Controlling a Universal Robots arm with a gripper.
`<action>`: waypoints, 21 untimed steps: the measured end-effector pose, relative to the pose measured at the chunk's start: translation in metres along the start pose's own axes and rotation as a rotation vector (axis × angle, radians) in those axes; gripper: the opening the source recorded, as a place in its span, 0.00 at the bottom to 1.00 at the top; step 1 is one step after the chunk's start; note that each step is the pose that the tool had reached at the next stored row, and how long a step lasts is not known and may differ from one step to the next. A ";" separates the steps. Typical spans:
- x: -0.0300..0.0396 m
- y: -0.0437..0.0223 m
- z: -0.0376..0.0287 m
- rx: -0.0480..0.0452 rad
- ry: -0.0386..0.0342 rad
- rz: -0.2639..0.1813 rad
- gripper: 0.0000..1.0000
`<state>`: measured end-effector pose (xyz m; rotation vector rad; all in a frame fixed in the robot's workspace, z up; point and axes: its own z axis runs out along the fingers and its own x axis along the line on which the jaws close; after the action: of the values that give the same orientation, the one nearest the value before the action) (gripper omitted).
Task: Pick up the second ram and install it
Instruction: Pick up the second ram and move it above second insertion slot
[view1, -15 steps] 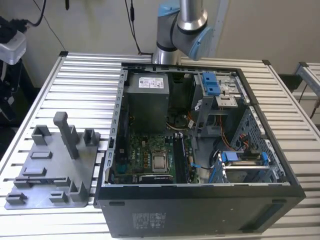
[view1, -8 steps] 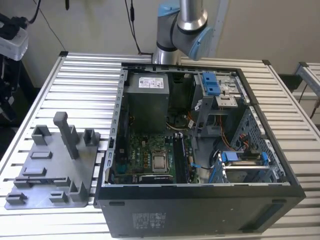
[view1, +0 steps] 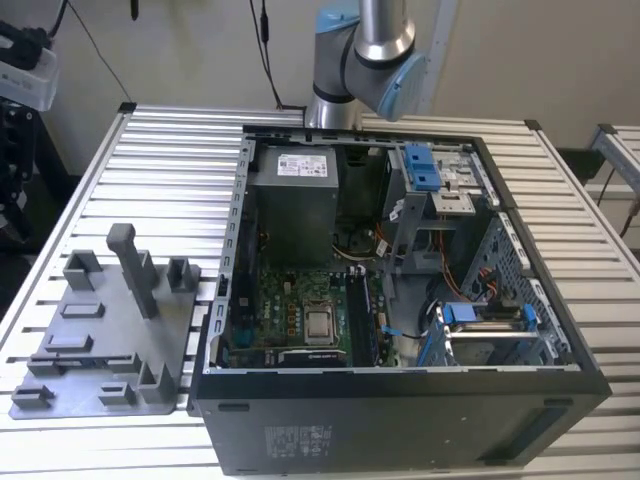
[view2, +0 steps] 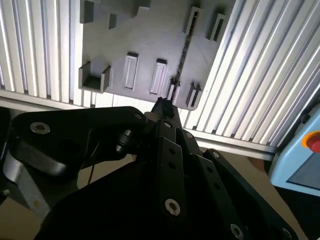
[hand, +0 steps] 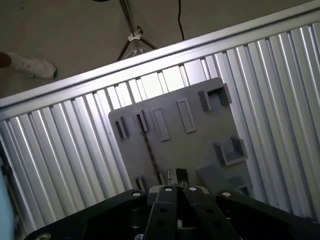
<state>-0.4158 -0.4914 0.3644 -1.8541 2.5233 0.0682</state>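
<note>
Leftmost in the exterior view, a grey tray (view1: 110, 350) with raised blocks and slots is seen lying on the ribbed metal counter (view1: 170, 170). Just beside it, toward the exterior view's right, an open computer case (view1: 400, 420) is laid on its side, with the motherboard (view1: 290, 300) exposed. Behind the case, a joint of the arm (view1: 365, 60) is seen rising upward.

In both wrist views the tray (view2: 150, 35) (hand: 200, 145) is viewed from above. The second ram (view2: 182, 57) (hand: 149, 150) is found on this tray, standing on its long edge as a thin dark strip between small end brackets. It is not lifted.

The gripper (view2: 164, 106) (hand: 176, 176) is held above the tray, over the near end of the strip and apart from it. Its fingers are drawn together at the tips, and nothing is seen clamped between them.
</note>
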 end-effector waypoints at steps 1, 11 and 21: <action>0.0000 0.0000 0.0001 -0.0005 0.0005 -0.020 0.11; 0.0000 0.0000 0.0011 0.0018 0.0038 -0.198 0.11; 0.0001 0.0000 0.0017 0.0064 0.0034 -0.236 0.11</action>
<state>-0.4158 -0.4914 0.3627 -2.1340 2.2835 0.0547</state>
